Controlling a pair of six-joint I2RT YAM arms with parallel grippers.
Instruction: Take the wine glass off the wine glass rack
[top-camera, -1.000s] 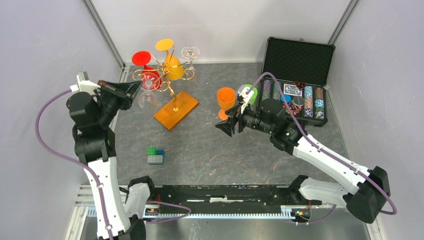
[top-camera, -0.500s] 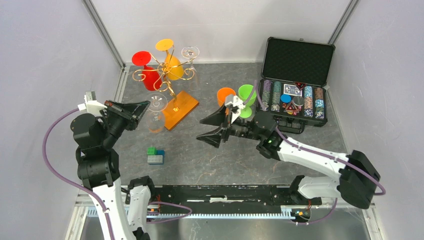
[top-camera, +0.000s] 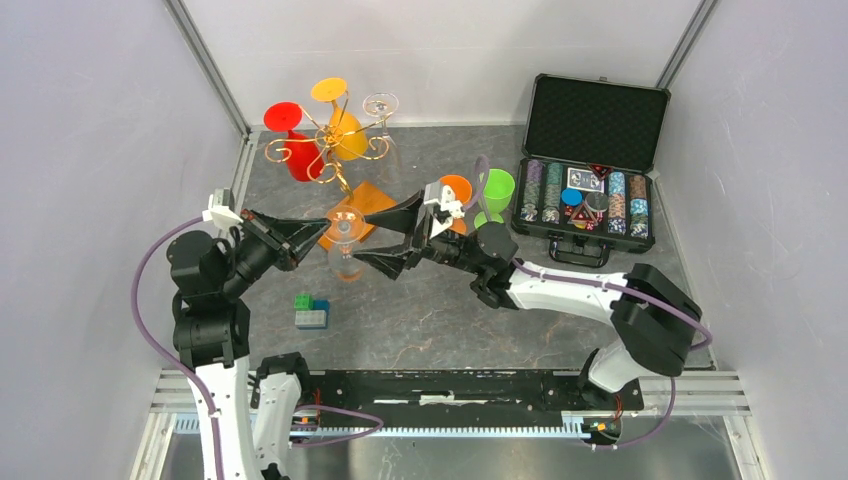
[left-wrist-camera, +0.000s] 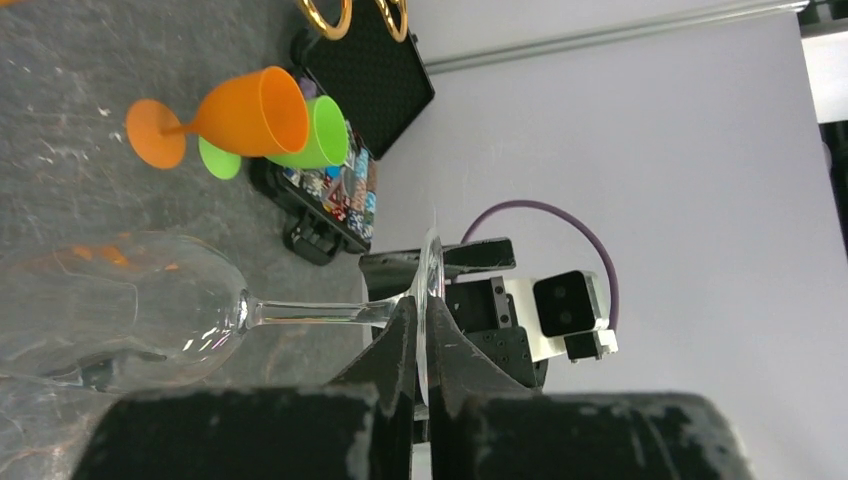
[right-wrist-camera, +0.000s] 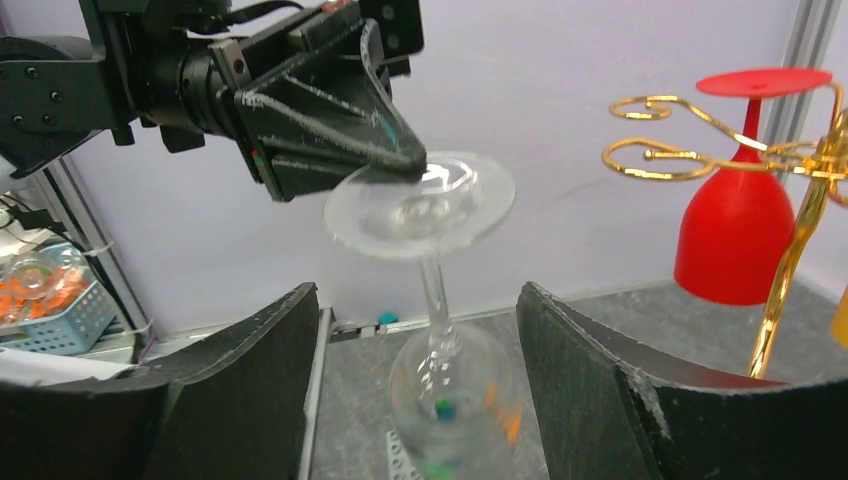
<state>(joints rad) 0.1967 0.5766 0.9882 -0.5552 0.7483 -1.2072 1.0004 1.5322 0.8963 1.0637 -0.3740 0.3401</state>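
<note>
The gold wire wine glass rack stands at the back left on its orange base. A red glass, an orange glass and a clear glass hang on it. My left gripper is shut on the foot of a clear wine glass, held upside down, off the rack and above the table. In the left wrist view the foot is pinched between the fingers. My right gripper is open, its jaws either side of the glass stem without touching it.
An orange glass and a green glass stand on the table right of centre. An open poker chip case sits at the back right. Lego blocks lie below the held glass. The rack's arms and red glass are close on the right gripper's right.
My left gripper carried the clear glass away from the rack, rightward and toward the table's middle. My right arm swung left with jaws open and now brackets the glass.
</note>
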